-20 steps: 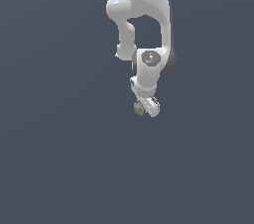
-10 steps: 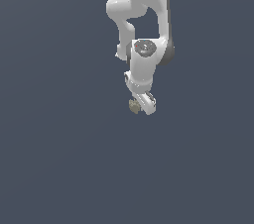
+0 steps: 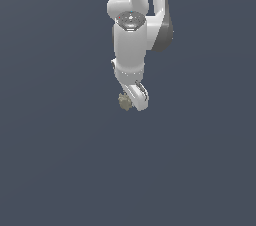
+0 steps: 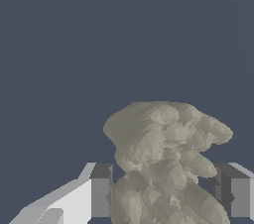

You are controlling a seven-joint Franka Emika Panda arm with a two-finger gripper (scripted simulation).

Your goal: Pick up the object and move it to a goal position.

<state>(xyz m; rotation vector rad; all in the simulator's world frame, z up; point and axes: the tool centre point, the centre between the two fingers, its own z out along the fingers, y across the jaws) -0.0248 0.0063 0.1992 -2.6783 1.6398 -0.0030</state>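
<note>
The object (image 3: 124,102) is a small olive-tan, mottled lump at the tip of the white arm in the exterior view. My gripper (image 3: 131,101) is shut on it and holds it off the plain dark ground. In the wrist view the object (image 4: 163,163) fills the space between the two grey fingertips (image 4: 100,191), which press on its sides. Its lumpy upper part sticks out well beyond the fingers.
Flat, uniform dark blue-grey ground surrounds the arm on all sides in both views. The white arm (image 3: 132,45) comes down from the top of the exterior view.
The arm has swung its wrist up and toward the exterior view's left, carrying the object with it. The lump stays gripped between the fingers.
</note>
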